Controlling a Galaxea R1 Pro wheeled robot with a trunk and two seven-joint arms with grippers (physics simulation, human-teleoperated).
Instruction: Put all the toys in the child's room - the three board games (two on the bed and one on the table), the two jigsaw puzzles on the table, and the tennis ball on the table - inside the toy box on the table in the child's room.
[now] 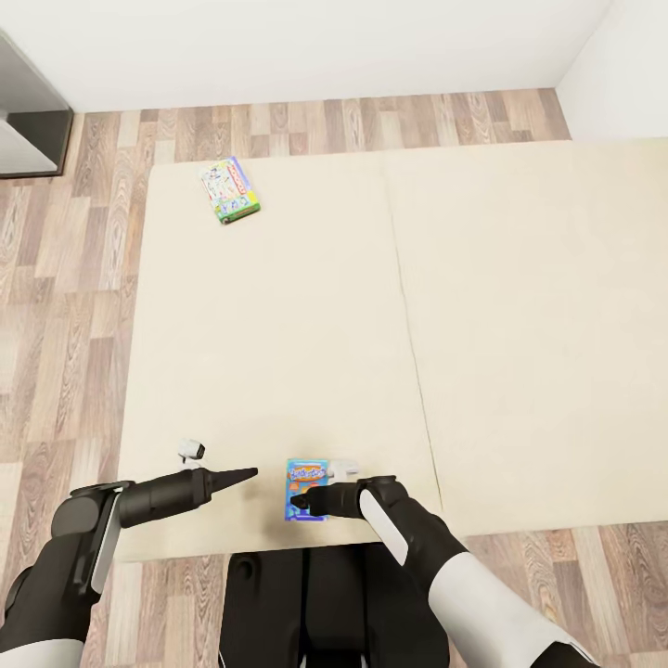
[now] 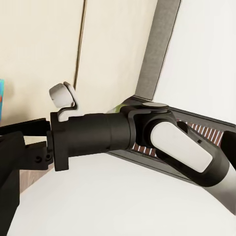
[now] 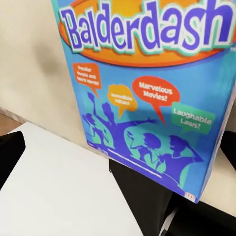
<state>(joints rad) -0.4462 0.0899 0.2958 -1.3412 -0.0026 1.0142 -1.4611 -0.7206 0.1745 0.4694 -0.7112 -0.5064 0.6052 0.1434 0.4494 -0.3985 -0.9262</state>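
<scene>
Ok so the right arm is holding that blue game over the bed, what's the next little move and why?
Probably keep the right end effector closed on the blue game box and carry it away from the bed towards the toy box. The box is held up above the bed's near edge with the end effector right at it, and the right wrist view shows its Balderdash cover up close, apparently already gripped.

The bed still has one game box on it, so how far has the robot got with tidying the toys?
Barely started, it seems. Nothing looks put away: the Monopoly box lies far up the bed. In hand: the right hand holds the blue Balderdash box above the near edge. The left hand hovers beside it.
</scene>
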